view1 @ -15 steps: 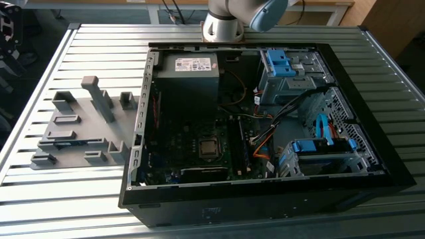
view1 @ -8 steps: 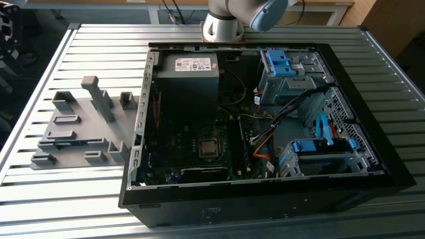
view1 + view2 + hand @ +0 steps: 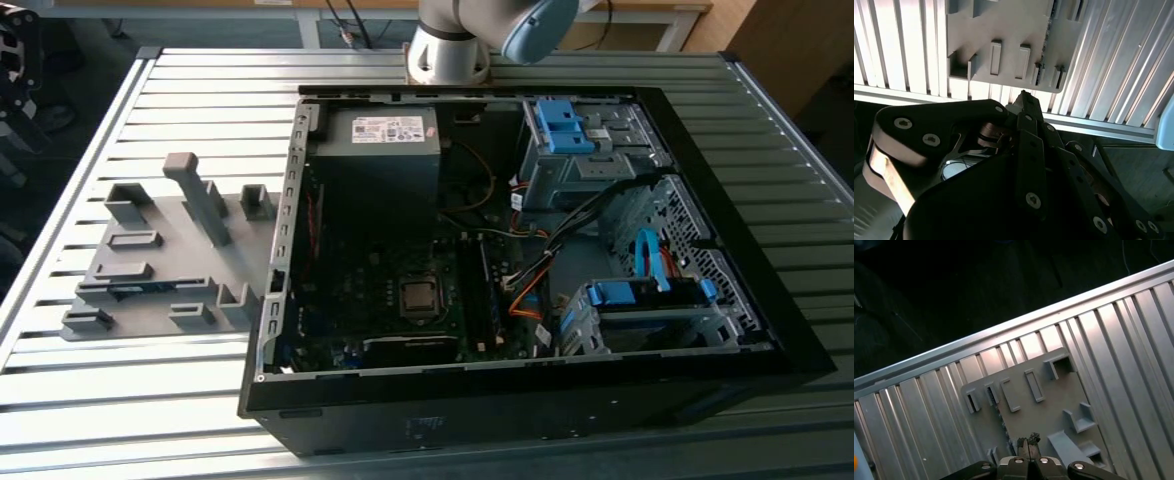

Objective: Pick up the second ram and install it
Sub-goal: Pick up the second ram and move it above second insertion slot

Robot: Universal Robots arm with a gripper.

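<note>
The second ram (image 3: 135, 288) lies as a thin blue-green strip in the grey holder tray (image 3: 160, 255), at the exterior view's left beside the open computer case (image 3: 534, 250). In the second wrist view the ram (image 3: 1046, 40) shows edge-on as a dark thin line on the tray (image 3: 1004, 25). The first wrist view has the same ram (image 3: 1002, 426) as a jagged line on the tray (image 3: 1029, 410). My gripper (image 3: 1027, 441) hangs well above the tray, fingertips pressed together with nothing between them. Its dark linkages and tip (image 3: 1024, 96) appear in the second wrist view.
A slatted metal table (image 3: 174, 120) carries the tray and the case. Inside the case are the motherboard (image 3: 400, 290), a power supply (image 3: 380, 135) and blue drive-bay latches (image 3: 561, 125). The table's edge rail (image 3: 1004, 335) runs close to the tray, with dark floor beyond.
</note>
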